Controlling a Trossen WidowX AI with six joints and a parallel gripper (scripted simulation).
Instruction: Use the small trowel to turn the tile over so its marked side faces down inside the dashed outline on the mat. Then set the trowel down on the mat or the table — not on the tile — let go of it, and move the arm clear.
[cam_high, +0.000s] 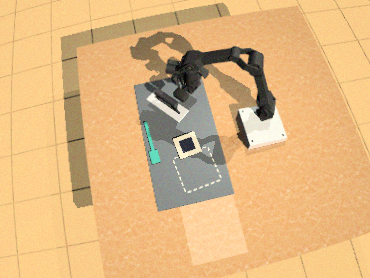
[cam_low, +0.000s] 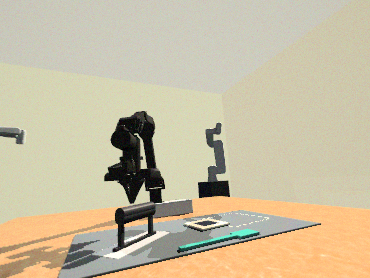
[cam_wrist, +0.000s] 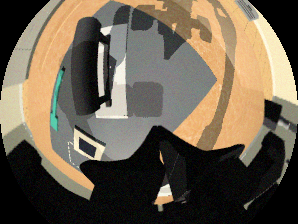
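Observation:
The small trowel, a white plate (cam_high: 178, 115) (cam_wrist: 114, 110) with a raised black bar handle (cam_low: 136, 213) (cam_wrist: 86, 65), lies plate-down on the mat's far end, handle up. My gripper (cam_high: 181, 96) (cam_low: 132, 201) (cam_wrist: 156, 129) is shut, with nothing between the fingers. It hangs above the mat beside the trowel, apart from its handle. The tile (cam_high: 187, 145) (cam_low: 207, 223) (cam_wrist: 88, 146), cream with a dark square facing up, lies flat on the mat. It overlaps one side of the dashed outline (cam_high: 187, 191) and is mostly outside it.
A teal spatula-shaped tool (cam_high: 154, 157) (cam_low: 245, 233) (cam_wrist: 54, 121) lies along one long edge of the grey mat (cam_high: 167, 197) (cam_low: 300, 223) (cam_wrist: 185, 70). My arm's white base (cam_high: 262, 134) stands on the table beyond the opposite edge. A paler rectangle (cam_high: 215, 232) marks the table beyond the mat.

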